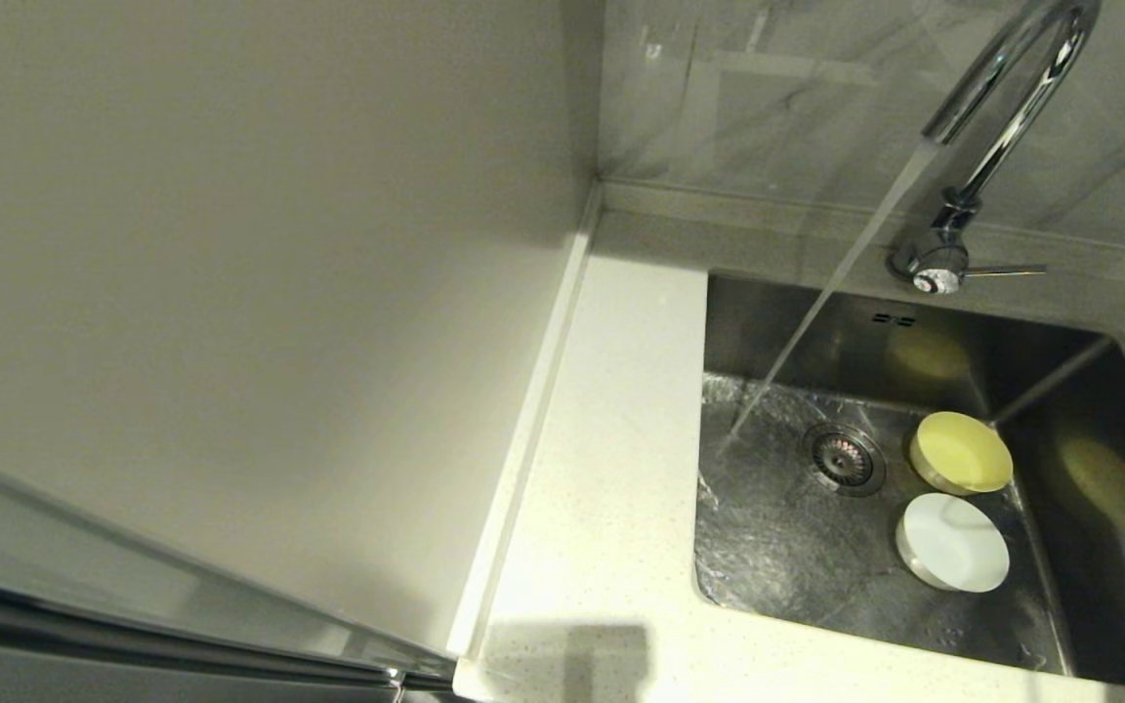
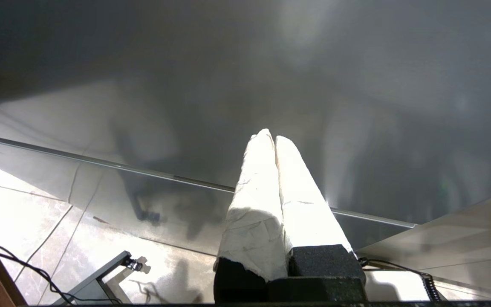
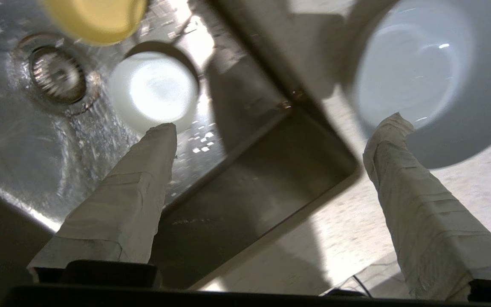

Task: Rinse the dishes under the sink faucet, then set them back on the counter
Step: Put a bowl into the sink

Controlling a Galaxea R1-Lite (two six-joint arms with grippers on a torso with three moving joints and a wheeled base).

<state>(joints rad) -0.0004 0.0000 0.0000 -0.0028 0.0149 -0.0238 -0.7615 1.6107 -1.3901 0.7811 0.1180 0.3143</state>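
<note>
The left gripper, its tape-wrapped fingers pressed together, hangs over the pale tiled floor, away from the rectangular brushed stainless-steel sink. Water from the tall chrome gooseneck faucet lands left of the round metal drain strainer. Right of the strainer sit a pale yellow round bowl and a white round bowl. The right gripper, fingers spread wide, hovers over the sink's right edge; a second white bowl rests on the cream speckled counter beside it.
</note>
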